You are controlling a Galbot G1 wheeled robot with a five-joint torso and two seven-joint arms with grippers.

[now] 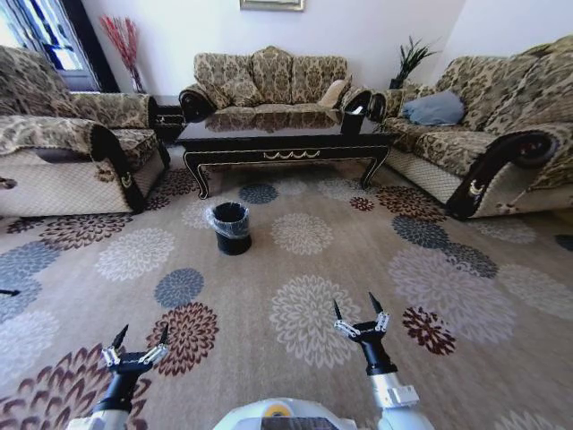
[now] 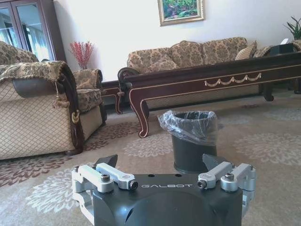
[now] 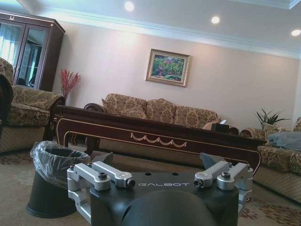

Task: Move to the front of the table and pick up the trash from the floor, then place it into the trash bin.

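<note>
Left pincer [image 1: 138, 341]: low over the carpet [image 1: 304, 269] at the robot's left front, fingers spread wide, holding nothing.
Right pincer [image 1: 356, 309]: low at the right front, fingers spread wide, holding nothing.
Bin [image 1: 231, 227]: black, bag-lined, upright on the carpet, ahead of both pincers, just in front of the bench [image 1: 286, 141].
Bench: long, dark, gold-trimmed, set among three patterned sofas [image 1: 273, 81].

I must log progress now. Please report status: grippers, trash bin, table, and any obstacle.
Left gripper and right gripper open, empty, low over the carpet. Trash bin upright before the table. Path to it clear; no trash visible.
</note>
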